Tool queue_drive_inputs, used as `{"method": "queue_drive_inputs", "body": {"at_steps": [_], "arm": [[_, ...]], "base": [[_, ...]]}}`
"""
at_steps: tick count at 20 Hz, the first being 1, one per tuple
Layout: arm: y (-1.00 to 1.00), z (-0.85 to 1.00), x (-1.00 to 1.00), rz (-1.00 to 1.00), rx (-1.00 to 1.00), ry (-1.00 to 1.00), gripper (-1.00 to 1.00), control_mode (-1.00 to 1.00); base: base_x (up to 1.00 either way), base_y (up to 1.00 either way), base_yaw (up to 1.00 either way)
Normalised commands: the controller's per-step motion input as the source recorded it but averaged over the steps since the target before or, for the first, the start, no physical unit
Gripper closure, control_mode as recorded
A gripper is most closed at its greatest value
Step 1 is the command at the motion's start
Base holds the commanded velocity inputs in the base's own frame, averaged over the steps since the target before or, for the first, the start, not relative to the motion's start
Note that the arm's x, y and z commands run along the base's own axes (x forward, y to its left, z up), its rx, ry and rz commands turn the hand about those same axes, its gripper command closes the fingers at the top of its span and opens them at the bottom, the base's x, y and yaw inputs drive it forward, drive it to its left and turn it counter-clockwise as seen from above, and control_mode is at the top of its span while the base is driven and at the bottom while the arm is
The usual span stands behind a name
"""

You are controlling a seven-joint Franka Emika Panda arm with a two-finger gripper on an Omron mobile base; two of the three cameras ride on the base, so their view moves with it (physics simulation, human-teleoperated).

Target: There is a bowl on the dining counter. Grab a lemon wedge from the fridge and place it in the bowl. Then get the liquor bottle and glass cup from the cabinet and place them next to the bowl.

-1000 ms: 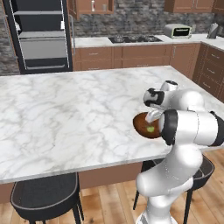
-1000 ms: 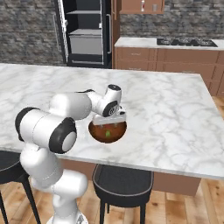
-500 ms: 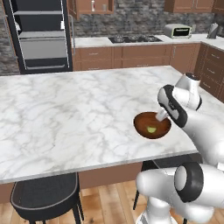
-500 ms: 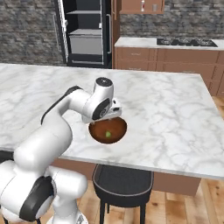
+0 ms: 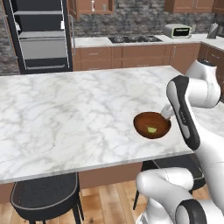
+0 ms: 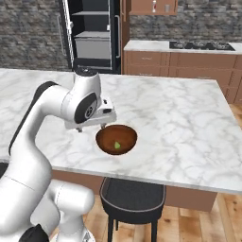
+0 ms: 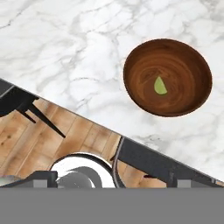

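Stools: two dark round stools [image 5: 46, 199] [image 6: 133, 194] stand on the wood floor under the near edge of the island.
Dining counter: the dining counter [image 5: 65, 118] [image 6: 179, 118] [image 7: 65, 48] has a white grey-veined marble top that spans both base views.
Bowl: the bowl [image 5: 152, 125] [image 6: 116, 140] [image 7: 167, 77], dark brown, sits upright on the marble close to the near edge.
Lemon wedge: the lemon wedge [image 5: 151, 129] [image 6: 116, 145] [image 7: 160, 85] lies on the bowl's floor, near its middle, touching nothing else.
Gripper: the gripper [image 6: 90, 127] hangs above the marble just beside the bowl's rim, at the end of the bent white arm; jaws spread wide, nothing between them, clear of bowl and wedge.
Fridge: the fridge [image 5: 41, 35] [image 6: 92, 35] stands beyond the island, black, both doors swung open on grey shelves.
Back counter: a stove top [image 5: 129, 39] [image 6: 201, 45] sits on the counter past the island, with a toaster oven [image 5: 178, 30] farther along.
Cabinet: the cabinet [image 5: 89, 6] [image 6: 151, 6] hangs beside the fridge; small items on its shelf are too small to make out.
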Motion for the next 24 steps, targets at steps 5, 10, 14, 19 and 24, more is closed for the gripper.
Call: {"method": "queue_drive_inputs", "body": {"at_steps": [5,10,14,19,24], "arm": [[0.24,0.74,-1.00,-0.08,0.00,0.23,-1.00,-1.00],[0.34,0.12,-0.92,-0.11,0.00,0.25,-1.00,-1.00],[0.35,-0.17,-0.78,-0.14,0.00,0.11,-1.00,-1.00],[0.13,-0.29,-0.36,-0.05,-0.08,-0.01,-1.00,-1.00],[0.00,-0.16,-0.01,0.00,-0.01,0.04,-1.00,-1.00]], "base": [[0.00,0.00,0.00],[0.00,0.00,0.00],[0.00,0.00,0.00],[0.00,0.00,0.00],[0.00,0.00,0.00]]}}
